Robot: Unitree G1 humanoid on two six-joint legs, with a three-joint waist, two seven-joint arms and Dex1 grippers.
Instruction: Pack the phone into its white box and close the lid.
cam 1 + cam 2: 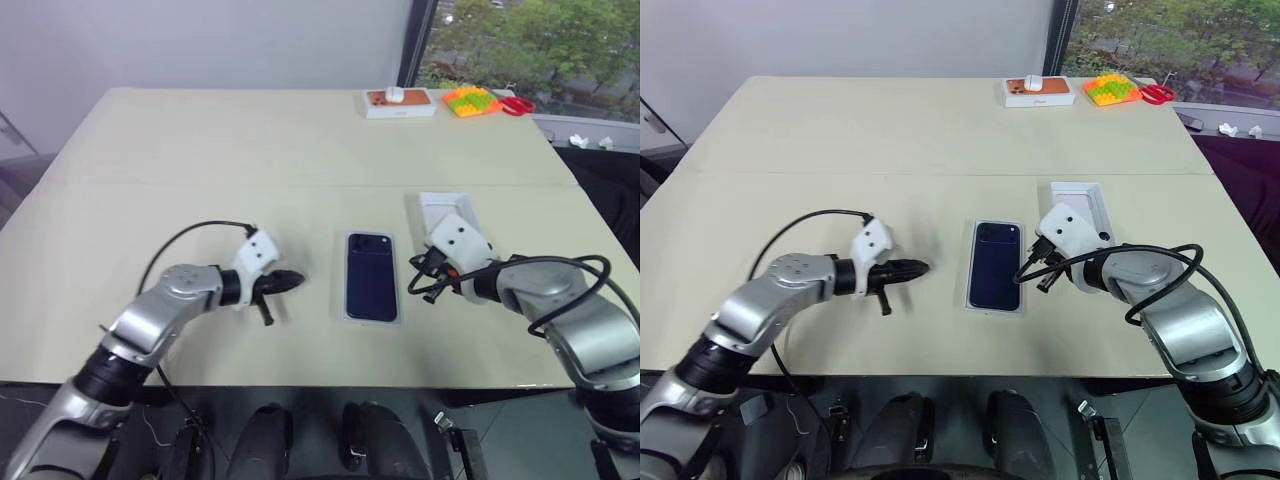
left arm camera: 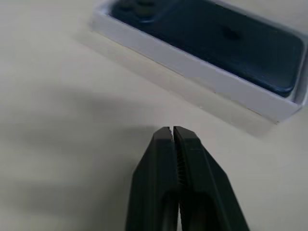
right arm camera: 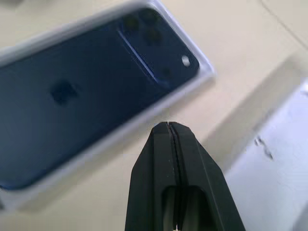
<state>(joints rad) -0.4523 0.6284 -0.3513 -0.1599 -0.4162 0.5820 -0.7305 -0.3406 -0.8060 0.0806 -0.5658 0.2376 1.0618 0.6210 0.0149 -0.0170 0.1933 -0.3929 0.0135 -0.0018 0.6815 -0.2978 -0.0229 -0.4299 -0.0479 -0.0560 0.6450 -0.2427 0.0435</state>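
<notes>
Both grippers sit closed and empty over the table point(image 1: 150, 150) — the left gripper point(image 1: 293, 281) just left of the white box point(image 2: 192, 67), the right gripper point(image 1: 414, 264) just right of it, each with its fingers pressed together. Inside that shallow box lies the phone point(image 1: 371, 276), dark back up, camera cluster at the far end. Beyond the right gripper rests a white rectangular shell point(image 1: 447, 213). Well apart, at the far edge, are a small white box with an orange top point(image 1: 398, 102), a bright toy block point(image 1: 471, 101) and red scissors point(image 1: 518, 105).
</notes>
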